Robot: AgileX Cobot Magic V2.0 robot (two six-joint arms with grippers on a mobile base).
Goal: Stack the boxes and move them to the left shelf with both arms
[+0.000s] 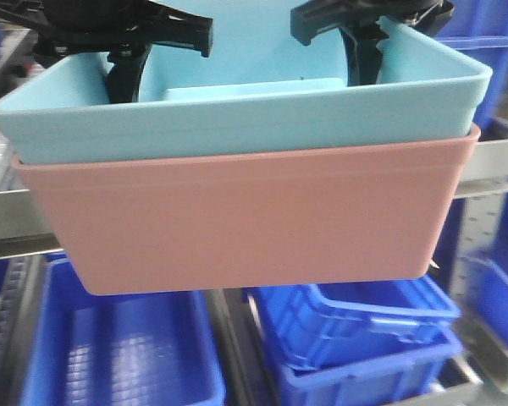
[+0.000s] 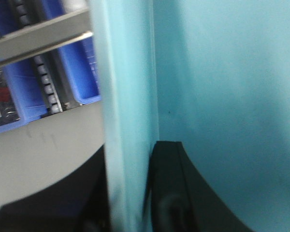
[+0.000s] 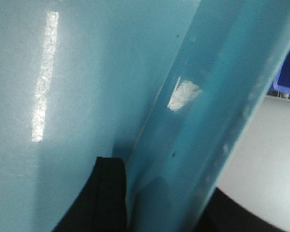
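Behind blue tub (image 1: 237, 127) walls, fingers (image 1: 123, 78) partly hidden, tips unseen

Both my hands are mostly black. From the front, my left hand (image 1: 118, 72) and my right hand (image 1: 368, 55) each show a blocky, angular housing with a stubby squared-off end jutting sideways and a flat, slightly curved finger beneath it. Seen from the wrists, my left fingers (image 2: 179, 193) are smooth black slabs with broad rounded outlines and a faint sheen, while a right finger (image 3: 99, 198) has a squared tip and a fine checked texture on its face.
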